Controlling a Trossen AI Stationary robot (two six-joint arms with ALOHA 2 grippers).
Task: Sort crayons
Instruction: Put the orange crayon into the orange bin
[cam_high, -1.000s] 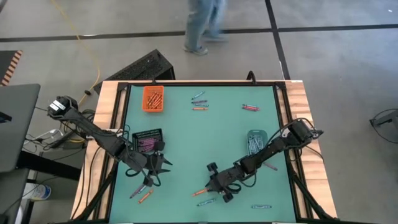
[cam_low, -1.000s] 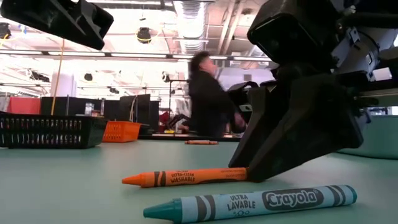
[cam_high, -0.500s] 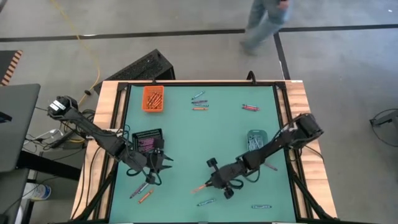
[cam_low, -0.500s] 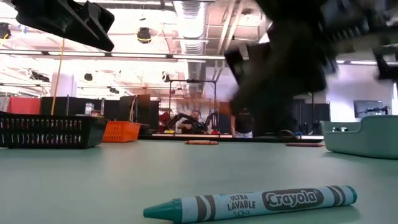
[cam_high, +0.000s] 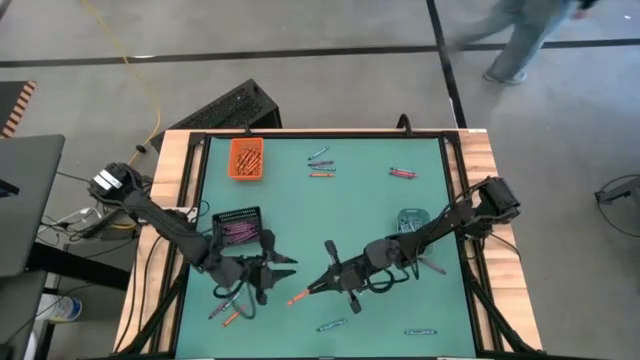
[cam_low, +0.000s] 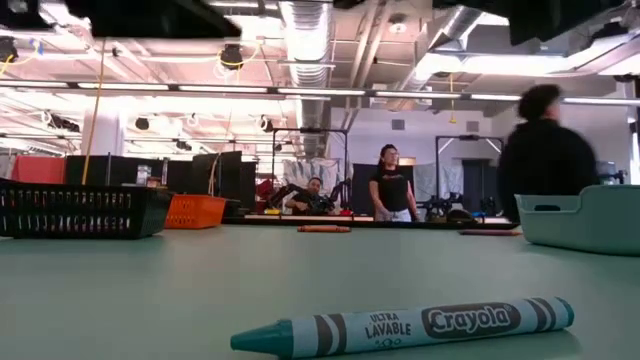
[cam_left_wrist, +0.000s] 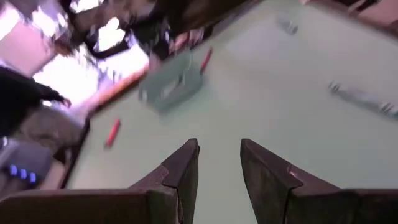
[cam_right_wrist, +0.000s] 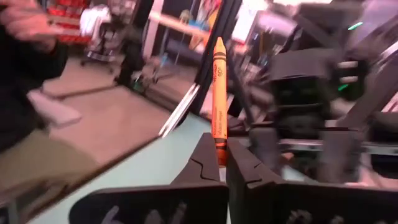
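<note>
**Holding an orange crayon over the worktop**

Gripping the orange crayon (cam_right_wrist: 219, 93) by its butt, the right hand (cam_high: 322, 287) is clamped shut; the tip points straight out beyond the fingers, toward the left hand (cam_high: 283, 266), which hovers with fingers apart and empty. In the low view the left hand is just in sight at the top edge. A teal crayon (cam_low: 400, 326) lies lengthwise on the worktop (cam_high: 340, 220).
</note>
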